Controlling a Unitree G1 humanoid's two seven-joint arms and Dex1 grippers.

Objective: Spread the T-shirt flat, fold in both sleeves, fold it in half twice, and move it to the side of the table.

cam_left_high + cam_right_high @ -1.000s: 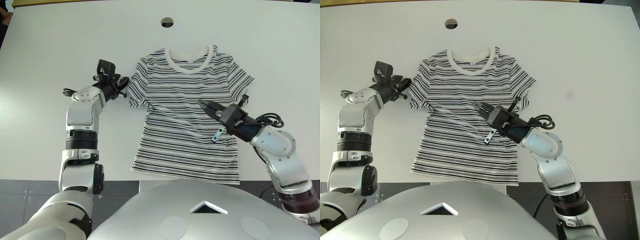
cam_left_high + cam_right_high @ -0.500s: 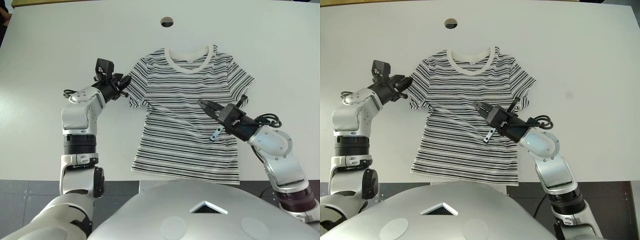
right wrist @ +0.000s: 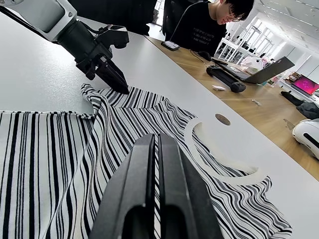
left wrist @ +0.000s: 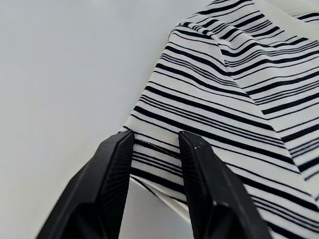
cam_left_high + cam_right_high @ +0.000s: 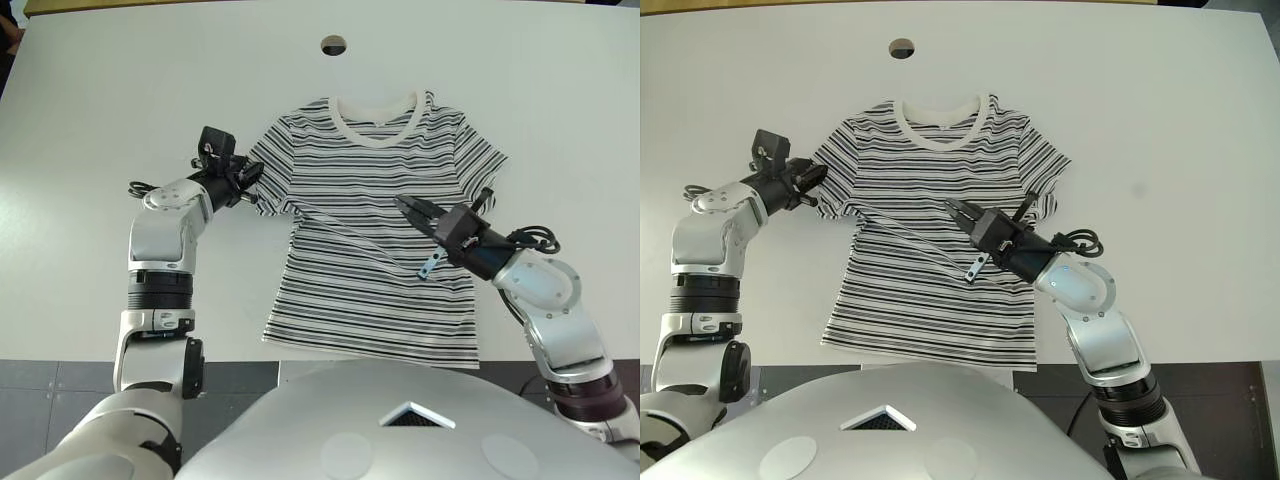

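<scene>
Left gripper (image 4: 154, 139), fingers narrowly parted astride the hem of the left sleeve (image 5: 272, 176); right gripper (image 5: 402, 204), fingers pressed together, over the chest of the T-shirt (image 5: 370, 265), spread flat, collar outward, on the table (image 5: 100, 100).

The right arm (image 5: 530, 285) lies over the T-shirt (image 5: 360, 260) and hides part of its right side and the low edge of the right sleeve (image 5: 478, 160). Up close, the T-shirt runs off the picture's edge, and the black fingers (image 4: 112, 184) of the left gripper (image 4: 155, 138) hide a bit of the left sleeve (image 4: 209, 99), so I cannot tell if they touch the cloth. The right gripper (image 3: 152, 142) blocks the stripes behind it.
</scene>
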